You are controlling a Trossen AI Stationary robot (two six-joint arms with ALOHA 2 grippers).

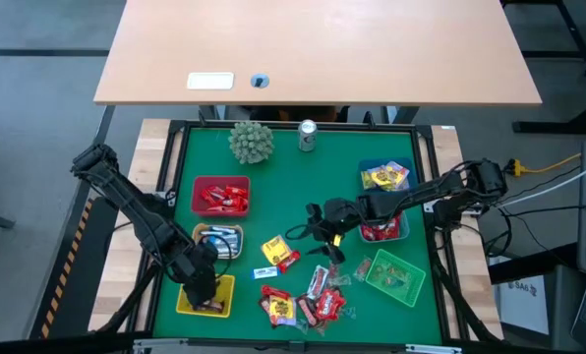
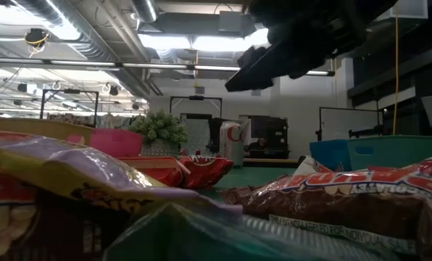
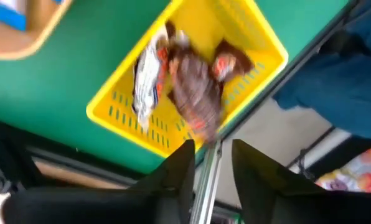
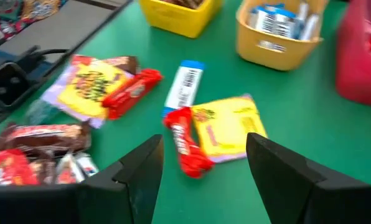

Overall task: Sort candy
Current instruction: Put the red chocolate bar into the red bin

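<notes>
Loose candy lies on the green mat: a yellow piece (image 4: 226, 127) with a red one (image 4: 185, 140) and a blue-white one (image 4: 184, 84) beside it, and a pile (image 1: 308, 303) near the table's near edge. My right gripper (image 4: 204, 162) hovers open above the red and yellow pieces (image 1: 278, 254), touching nothing. My left gripper (image 3: 211, 163) is open above the yellow basket (image 3: 192, 37), in which a brown candy (image 3: 195, 87) and a white-brown one (image 3: 147, 78) lie. In the low view an arm (image 2: 296, 43) hangs above the candy (image 2: 194, 170).
A red basket (image 1: 220, 197), a tan basket (image 1: 219, 239) of blue-white sweets, a blue basket (image 1: 384, 177) of yellow ones, another blue basket (image 1: 383, 231) with red ones, and a green basket (image 1: 394, 275) stand around the mat. A spiky green ball (image 1: 251, 141) and silver can (image 1: 307, 135) stand at the far edge.
</notes>
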